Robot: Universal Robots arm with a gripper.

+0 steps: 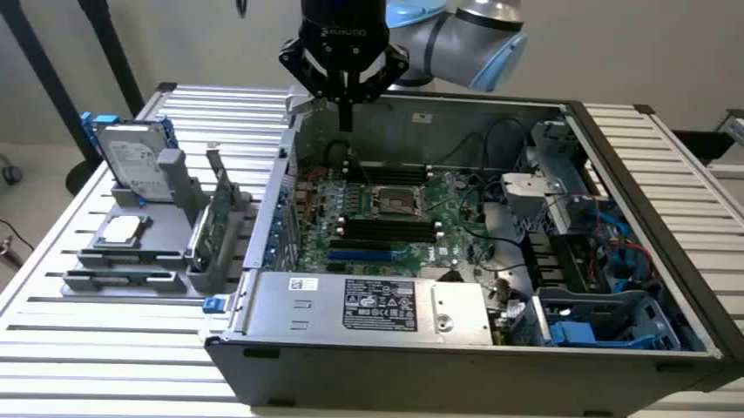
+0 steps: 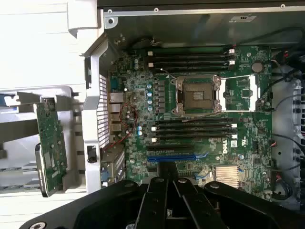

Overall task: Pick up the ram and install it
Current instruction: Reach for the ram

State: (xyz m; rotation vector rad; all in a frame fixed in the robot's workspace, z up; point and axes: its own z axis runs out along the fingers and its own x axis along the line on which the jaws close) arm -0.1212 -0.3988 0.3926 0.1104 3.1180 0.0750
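My gripper (image 1: 345, 124) hangs shut above the far side of the open computer case (image 1: 651, 165), with nothing between its fingers. In the wrist view the shut gripper (image 2: 167, 174) points down at the motherboard (image 2: 248, 90), whose black memory slots (image 2: 193, 130) lie beside the processor socket (image 2: 198, 94). The same slots (image 1: 384, 231) look bare in the exterior view. A long, narrow dark stick that looks like the ram (image 1: 117, 278) lies in the front groove of the grey holder (image 1: 174, 187), at the exterior view's left, well away from the gripper.
The grey holder also carries an upright hard drive (image 1: 134, 161), a square silver processor chip (image 1: 121, 229) and a wider green expansion card (image 1: 207, 228), seen too as the card (image 2: 50, 143) in the wrist view. The power supply (image 1: 372, 305) fills the case's near side. Cables and blue drive bays (image 1: 605, 322) crowd its right.
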